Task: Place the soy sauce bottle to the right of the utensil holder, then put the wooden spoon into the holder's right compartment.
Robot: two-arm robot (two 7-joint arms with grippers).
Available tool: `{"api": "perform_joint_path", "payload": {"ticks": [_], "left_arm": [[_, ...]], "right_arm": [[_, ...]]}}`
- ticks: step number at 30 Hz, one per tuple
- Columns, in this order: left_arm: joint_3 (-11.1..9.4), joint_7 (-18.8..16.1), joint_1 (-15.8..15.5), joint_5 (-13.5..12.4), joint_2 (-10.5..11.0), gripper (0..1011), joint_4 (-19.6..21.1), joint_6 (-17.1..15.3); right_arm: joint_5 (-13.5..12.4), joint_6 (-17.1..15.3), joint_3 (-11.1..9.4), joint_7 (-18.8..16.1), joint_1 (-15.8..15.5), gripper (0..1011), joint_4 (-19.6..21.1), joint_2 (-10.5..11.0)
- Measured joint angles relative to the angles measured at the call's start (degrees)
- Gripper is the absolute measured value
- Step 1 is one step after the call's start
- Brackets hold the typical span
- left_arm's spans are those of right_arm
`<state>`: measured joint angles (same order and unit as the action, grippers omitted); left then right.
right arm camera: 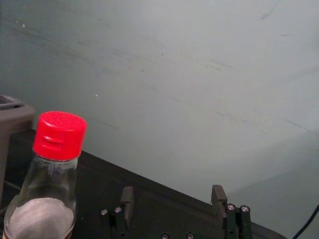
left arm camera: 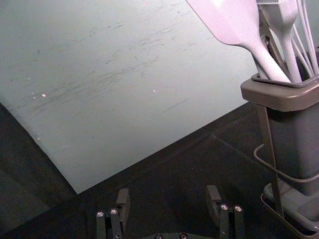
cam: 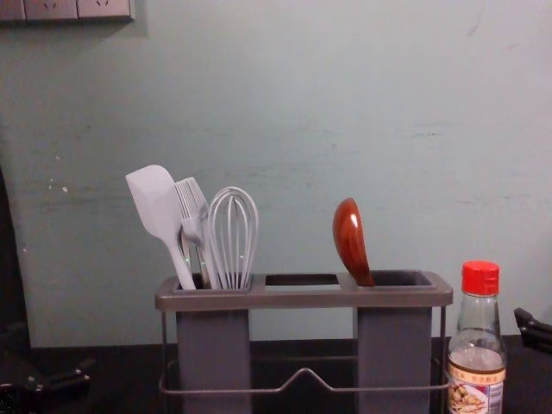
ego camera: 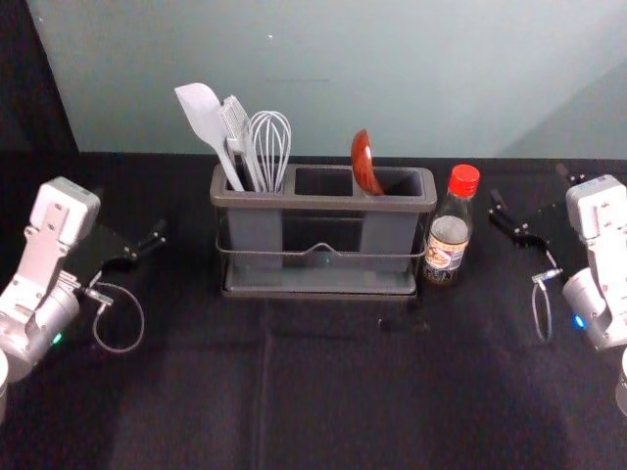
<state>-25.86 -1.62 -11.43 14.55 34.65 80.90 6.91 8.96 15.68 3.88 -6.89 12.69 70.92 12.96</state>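
Both parts of the task are judged done. The clear glass soy sauce bottle with red plastic cap (ego camera: 449,235) is stood upright on the black cloth (ego camera: 333,392), just beside the right end of the grey plastic utensil holder (ego camera: 323,202). Whether the holder's side is touched by the glass cannot be told. Label is turned forward; the spot is probably chosen so the bottle can be reached without the holder openings being blocked.

Reddish-brown wooden spoon (cam: 349,241): set bowl-up in the right compartment (cam: 395,354), handle down inside, bowl tipped a little toward the middle. Weight is presumably taken by the compartment floor and rim, so no grip is needed. Bowl is likely left uppermost because the thin handle fits the slot more easily.

Left compartment: pale spatula (ego camera: 201,113), pale brush (ego camera: 235,122) and pale wire whisk (ego camera: 271,142) are bunched there, apart from the spoon.

Left gripper (left arm camera: 168,203): fingers parted, nothing held, off the holder's left side. Right gripper (right arm camera: 173,200): likewise spread and empty, to the right of the bottle. No further placing seems called for; if the right arm is moved, an outward path is advised, lest the bottle be knocked.
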Motion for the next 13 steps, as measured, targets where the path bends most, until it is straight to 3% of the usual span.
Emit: {"api": "perform_joint_path", "payload": {"ticks": [13], "left_arm": [[0.0, 0.0, 0.0, 0.0, 0.0, 1005, 0.0, 0.0]], "right_arm": [[-0.1, -0.1, -0.1, 0.0, -0.1, 1002, 0.1, 0.0]]}}
